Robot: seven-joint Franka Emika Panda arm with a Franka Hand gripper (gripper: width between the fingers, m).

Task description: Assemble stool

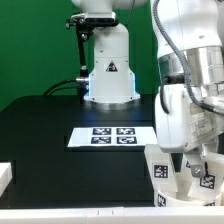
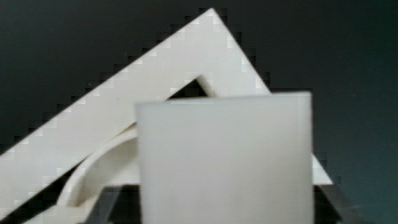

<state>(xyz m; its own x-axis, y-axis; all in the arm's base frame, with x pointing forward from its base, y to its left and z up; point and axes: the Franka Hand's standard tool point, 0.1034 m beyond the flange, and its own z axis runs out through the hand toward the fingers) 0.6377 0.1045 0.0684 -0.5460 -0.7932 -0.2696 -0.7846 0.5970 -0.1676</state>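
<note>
The gripper (image 1: 190,160) clamps a white stool leg (image 2: 222,160) at a slant, above the counter (image 1: 50,125) just beside the marker board (image 1: 114,137); it should keep the leg at that slant while seating it.

White Franka Panda arm showing its glossy plastic shell against a green backdrop.

The robot's rounded white base column (image 1: 109,68) is carrying a black triangular warning mark and glowing pale blue along its lower rim, with a black joint ring (image 1: 91,21) sitting above it and a thin black cable (image 1: 64,86) trailing off beside it. Nearer the exterior camera, the arm's smooth white-and-silver cylindrical wrist segment (image 1: 188,62) is catching light on its curved casing. Gripper details are appearing soft but clear enough to make out.
</note>
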